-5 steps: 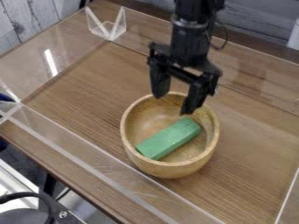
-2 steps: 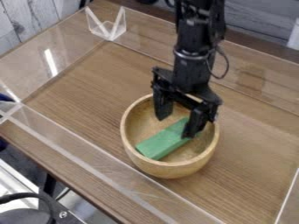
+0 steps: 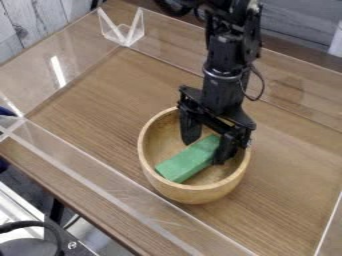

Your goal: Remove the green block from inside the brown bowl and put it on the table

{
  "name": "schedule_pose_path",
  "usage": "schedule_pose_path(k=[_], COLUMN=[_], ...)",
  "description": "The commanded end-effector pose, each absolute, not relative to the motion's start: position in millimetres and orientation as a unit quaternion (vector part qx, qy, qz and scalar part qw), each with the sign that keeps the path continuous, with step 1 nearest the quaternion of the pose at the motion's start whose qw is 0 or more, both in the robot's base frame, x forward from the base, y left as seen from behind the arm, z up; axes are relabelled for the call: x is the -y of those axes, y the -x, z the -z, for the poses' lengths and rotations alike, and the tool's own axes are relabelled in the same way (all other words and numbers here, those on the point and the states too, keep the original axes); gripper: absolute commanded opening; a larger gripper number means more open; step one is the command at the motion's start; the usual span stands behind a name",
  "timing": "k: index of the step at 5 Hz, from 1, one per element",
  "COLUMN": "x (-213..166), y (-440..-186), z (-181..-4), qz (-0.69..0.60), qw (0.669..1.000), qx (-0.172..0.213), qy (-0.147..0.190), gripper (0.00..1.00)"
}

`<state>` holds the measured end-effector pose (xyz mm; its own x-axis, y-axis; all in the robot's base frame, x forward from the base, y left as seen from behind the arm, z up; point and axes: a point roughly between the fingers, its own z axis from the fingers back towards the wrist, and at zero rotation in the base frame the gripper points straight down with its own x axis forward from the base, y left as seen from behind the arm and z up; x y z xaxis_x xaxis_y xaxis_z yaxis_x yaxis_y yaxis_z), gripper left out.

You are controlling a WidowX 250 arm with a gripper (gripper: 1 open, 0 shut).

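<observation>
So far nothing is moved: my gripper (image 3: 214,131) hangs wide open and empty over the block (image 3: 189,160) lying in the bowl (image 3: 163,176), grasp and transfer to the table (image 3: 94,105) remaining.

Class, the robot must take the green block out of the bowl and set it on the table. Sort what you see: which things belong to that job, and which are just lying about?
Belongs to the job:
- flat bright green rectangular block
- round light-tan wooden bowl
- brown wood-grain table
- black gripper, open, inside the bowl over the block

Just lying about:
- small clear acrylic piece at the far corner
- low clear acrylic walls
</observation>
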<state>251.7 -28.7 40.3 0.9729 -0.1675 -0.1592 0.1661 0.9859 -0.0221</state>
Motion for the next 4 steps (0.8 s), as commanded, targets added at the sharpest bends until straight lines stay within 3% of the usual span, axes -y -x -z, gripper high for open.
schedule_pose_path(k=[1,4], x=[30.4,29.6], y=[-263.0,-266.3], z=[-46.7,-45.0], qz=[0.096,0.104], qw=[0.994,0.994], qx=[-0.053,-0.043], qy=[0.002,0.001], gripper=[1.0,1.0])
